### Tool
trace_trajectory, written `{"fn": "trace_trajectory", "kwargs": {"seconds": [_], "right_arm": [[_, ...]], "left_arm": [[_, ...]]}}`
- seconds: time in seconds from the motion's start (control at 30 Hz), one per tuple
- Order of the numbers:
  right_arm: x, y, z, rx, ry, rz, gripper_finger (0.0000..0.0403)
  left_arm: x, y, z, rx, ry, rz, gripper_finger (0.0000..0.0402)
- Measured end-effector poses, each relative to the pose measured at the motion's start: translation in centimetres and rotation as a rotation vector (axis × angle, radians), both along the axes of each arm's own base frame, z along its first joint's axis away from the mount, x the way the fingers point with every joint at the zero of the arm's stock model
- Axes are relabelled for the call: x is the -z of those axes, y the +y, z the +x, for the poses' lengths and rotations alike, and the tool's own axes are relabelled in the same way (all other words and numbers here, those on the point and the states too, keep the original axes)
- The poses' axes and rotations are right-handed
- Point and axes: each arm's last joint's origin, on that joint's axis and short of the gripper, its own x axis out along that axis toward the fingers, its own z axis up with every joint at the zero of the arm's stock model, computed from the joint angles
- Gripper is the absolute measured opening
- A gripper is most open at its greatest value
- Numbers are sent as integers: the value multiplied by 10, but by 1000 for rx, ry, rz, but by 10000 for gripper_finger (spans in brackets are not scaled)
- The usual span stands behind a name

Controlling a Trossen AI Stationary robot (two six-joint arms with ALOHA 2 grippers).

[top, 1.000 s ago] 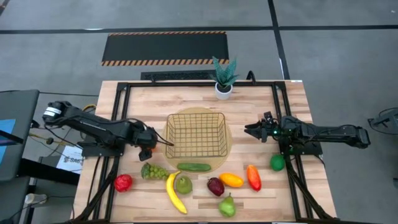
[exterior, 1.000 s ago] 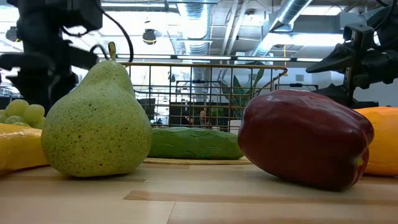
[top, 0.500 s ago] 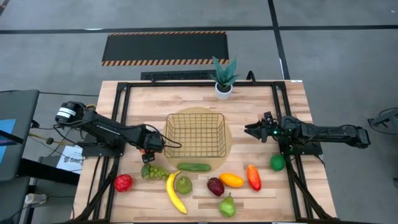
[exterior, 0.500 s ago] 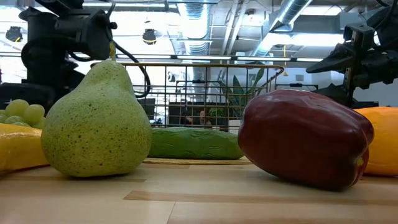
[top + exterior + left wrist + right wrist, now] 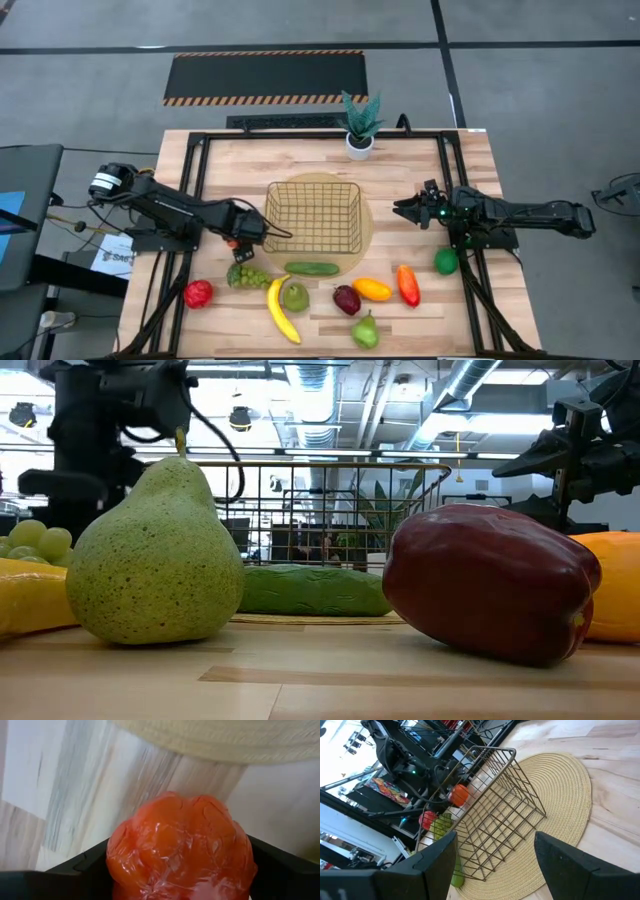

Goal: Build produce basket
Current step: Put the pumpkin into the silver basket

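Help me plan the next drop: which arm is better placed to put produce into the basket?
Left: its end effector holds an orange piece beside the basket; the right end effector is empty.

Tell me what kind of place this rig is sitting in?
Probably a robotics lab or workshop, not a kitchen. The low view shows exposed ducts overhead; the high view shows a grey floor with a hazard-striped mat and a wooden table on a black frame.
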Motion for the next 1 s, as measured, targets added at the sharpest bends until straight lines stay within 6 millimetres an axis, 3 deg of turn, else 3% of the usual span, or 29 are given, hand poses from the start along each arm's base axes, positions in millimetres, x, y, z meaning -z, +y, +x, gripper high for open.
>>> {"fn": "trace_trajectory", "kwargs": {"seconds": [0.27,0.5,0.6,0.8,0.9,1.0], "right_arm": [[0,0,0,0,0,1,286],[0,0,0,-1,0,1,286],[0,0,0,-1,0,1,286],[0,0,0,-1,0,1,286],[0,0,0,-2,0,1,286],[0,0,0,-3,0,1,286]], "left_arm": [[-34,-1,4,-13,89,-5,312],[-100,-3,17,40,59,19,314],[-134,-2,23,39,-32,62,314],[-193,1,48,47,-412,186,315],[-202,8,65,66,-544,212,315],[-198,13,87,112,-612,197,315]]}}
